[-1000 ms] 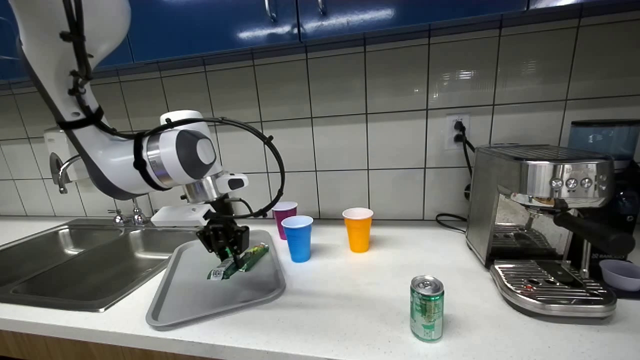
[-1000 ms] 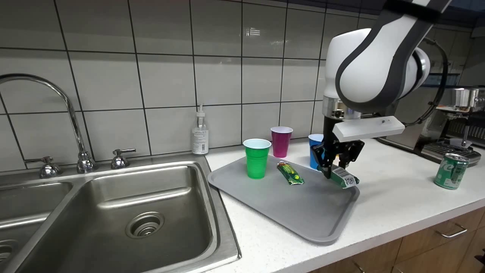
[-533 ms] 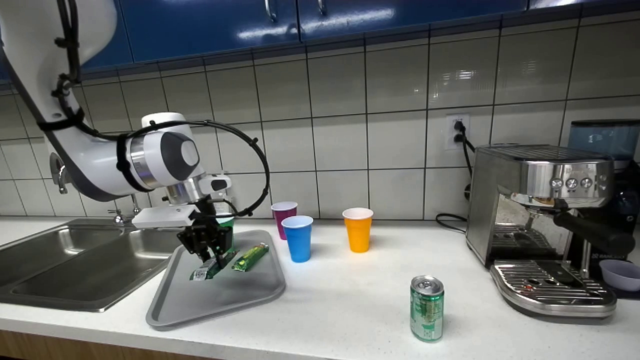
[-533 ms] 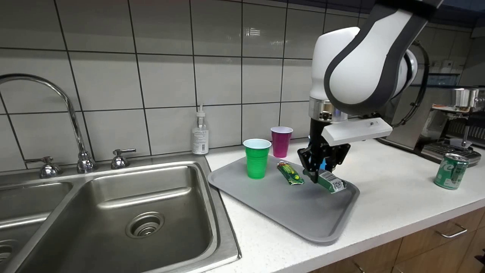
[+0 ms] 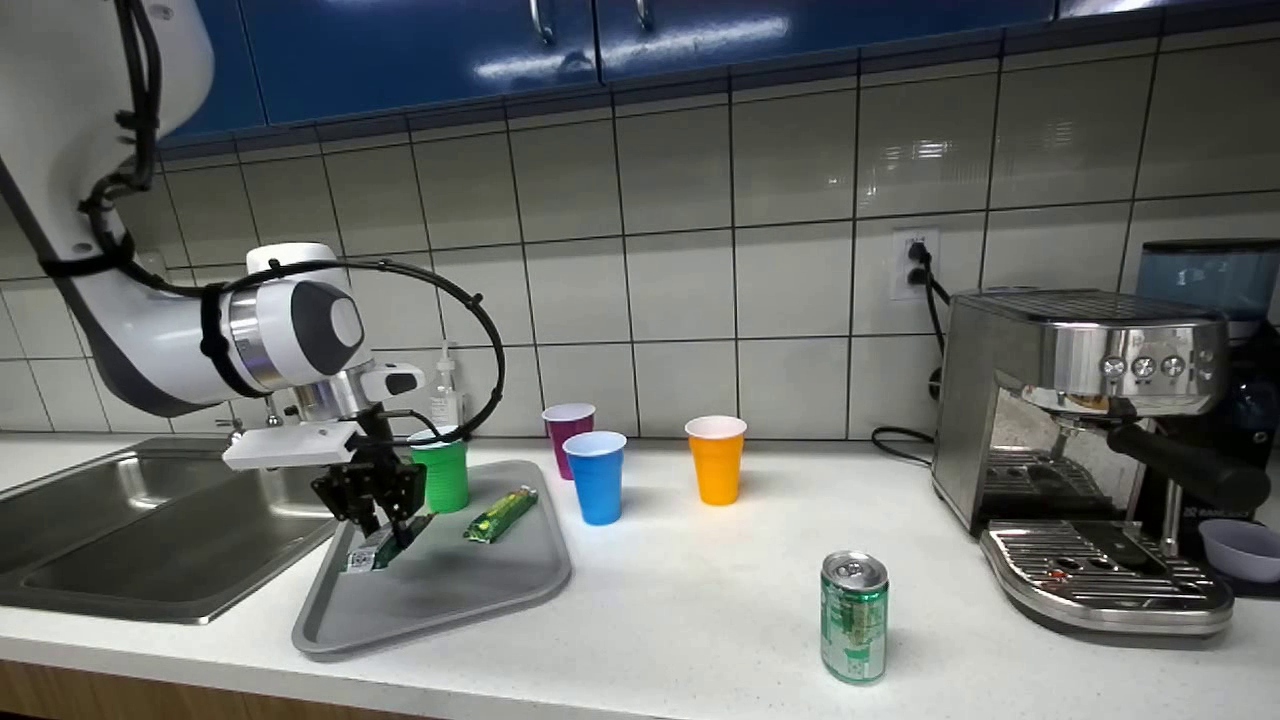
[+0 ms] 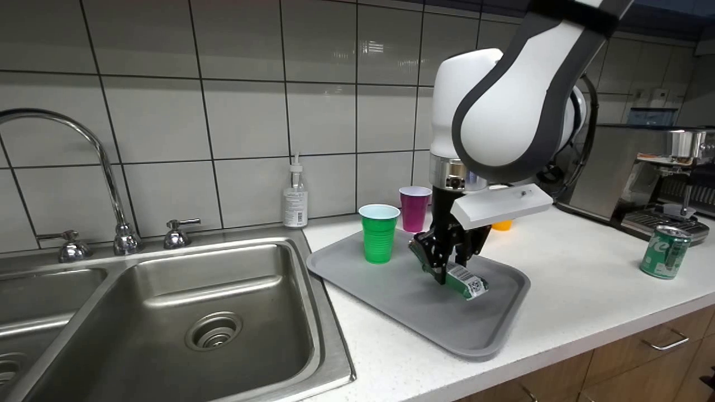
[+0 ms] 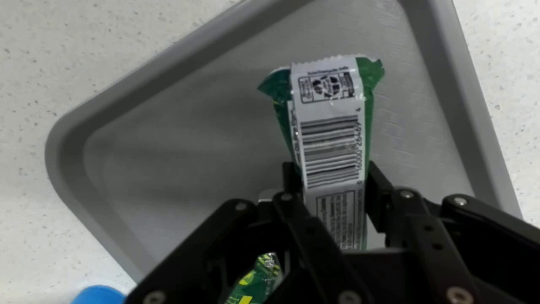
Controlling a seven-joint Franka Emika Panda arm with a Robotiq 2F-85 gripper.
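Over the gray tray, the claw grips 1 green bar, now nearer the sink.

in the wrist view the lower end of the wrapped bar runs out of sight behind the pincer, its finest print blurred. the pincer covers part of the yellow-green bar, which the bottom edge cuts; that edge leaves only a sliver of the blue cup. the tray runs past the frame. in an exterior view a white block hides most of the orange cup, and the left edge crops the tap. in an exterior view the right edge crops a bowl, and the green cup covers the foot of the soap bottle. whether the wrapped bar touches the tray is unclear.
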